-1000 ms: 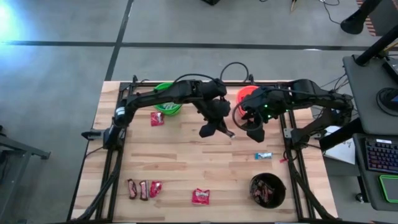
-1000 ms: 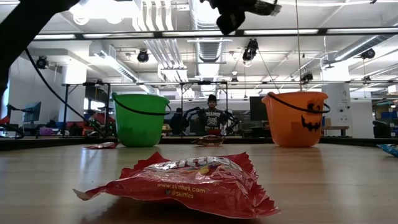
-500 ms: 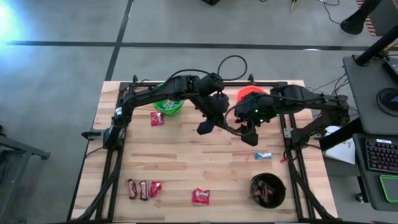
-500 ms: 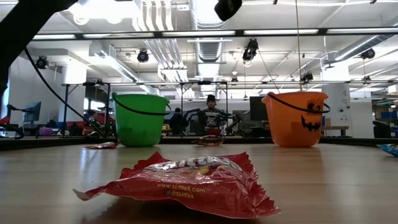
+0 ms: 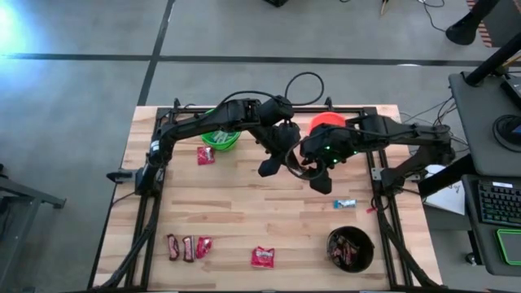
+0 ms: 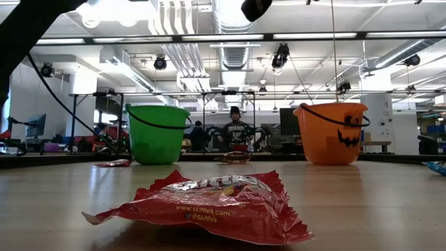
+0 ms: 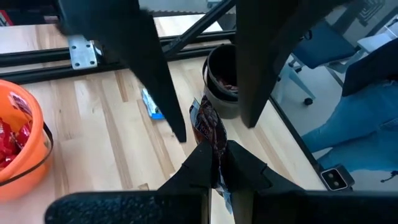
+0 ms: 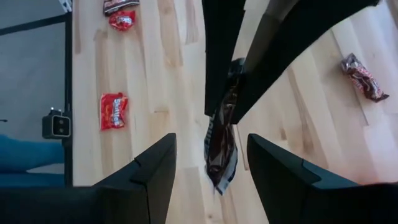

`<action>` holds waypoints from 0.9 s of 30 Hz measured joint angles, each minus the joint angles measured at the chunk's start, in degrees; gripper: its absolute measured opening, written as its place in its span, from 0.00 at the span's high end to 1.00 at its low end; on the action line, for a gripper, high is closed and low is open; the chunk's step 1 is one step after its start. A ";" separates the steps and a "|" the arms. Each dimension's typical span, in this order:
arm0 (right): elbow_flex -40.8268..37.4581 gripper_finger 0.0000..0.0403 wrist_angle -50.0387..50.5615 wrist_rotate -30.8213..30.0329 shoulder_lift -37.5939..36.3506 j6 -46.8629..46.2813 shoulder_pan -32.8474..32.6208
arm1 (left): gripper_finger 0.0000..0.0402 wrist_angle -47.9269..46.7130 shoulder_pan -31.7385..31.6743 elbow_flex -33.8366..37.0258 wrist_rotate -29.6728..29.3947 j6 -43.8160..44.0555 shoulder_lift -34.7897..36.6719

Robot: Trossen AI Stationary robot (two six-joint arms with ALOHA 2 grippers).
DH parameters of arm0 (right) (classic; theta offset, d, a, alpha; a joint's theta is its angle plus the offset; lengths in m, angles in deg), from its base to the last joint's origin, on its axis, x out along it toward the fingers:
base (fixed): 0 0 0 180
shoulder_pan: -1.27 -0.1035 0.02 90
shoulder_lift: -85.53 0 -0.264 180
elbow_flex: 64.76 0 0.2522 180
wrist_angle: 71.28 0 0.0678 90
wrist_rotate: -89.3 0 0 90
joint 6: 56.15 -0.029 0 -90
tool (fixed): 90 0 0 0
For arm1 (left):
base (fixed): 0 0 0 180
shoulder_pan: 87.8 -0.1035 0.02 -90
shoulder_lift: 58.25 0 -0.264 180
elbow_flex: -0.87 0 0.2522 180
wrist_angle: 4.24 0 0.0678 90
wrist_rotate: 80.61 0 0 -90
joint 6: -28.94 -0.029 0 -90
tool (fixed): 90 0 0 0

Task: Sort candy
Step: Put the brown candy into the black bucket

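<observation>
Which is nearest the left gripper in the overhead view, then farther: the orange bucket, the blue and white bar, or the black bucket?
From the left gripper, shut on a dark brown bar:
1. orange bucket, just beyond it toward the table's far edge.
2. blue and white bar, toward the right near side.
3. black bucket, at the near right corner.

- You see a grey concrete floor [image 5: 73,122] around the wooden table [image 5: 228,203], crossed by dark lines.
- Your desk [image 5: 488,163] with a keyboard [image 5: 498,202] stands right of it.
- Ceiling strip lights [image 6: 320,35] and ducts [image 6: 233,28] hang overhead.
- A person [image 6: 235,129] stands far behind.
</observation>
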 joint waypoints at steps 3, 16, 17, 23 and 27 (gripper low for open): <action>-0.07 0.54 0.01 -0.01 0.81 0.71 0.00 | 0.99 0.20 0.09 0.00 0.00 0.00 0.00; -0.09 0.88 0.56 -0.04 1.10 -0.16 0.00 | 0.99 -0.77 0.16 0.00 0.07 0.00 0.04; -0.09 0.92 0.58 -0.08 1.10 -0.14 0.00 | 0.99 -0.89 0.16 0.00 0.09 0.00 0.04; -0.09 0.96 0.79 -0.06 1.08 -0.24 0.00 | 0.98 -0.94 0.16 0.00 0.09 0.02 0.04; -0.09 0.96 0.85 -0.06 1.08 -0.84 0.00 | 0.94 -0.92 0.16 0.00 0.07 0.31 0.04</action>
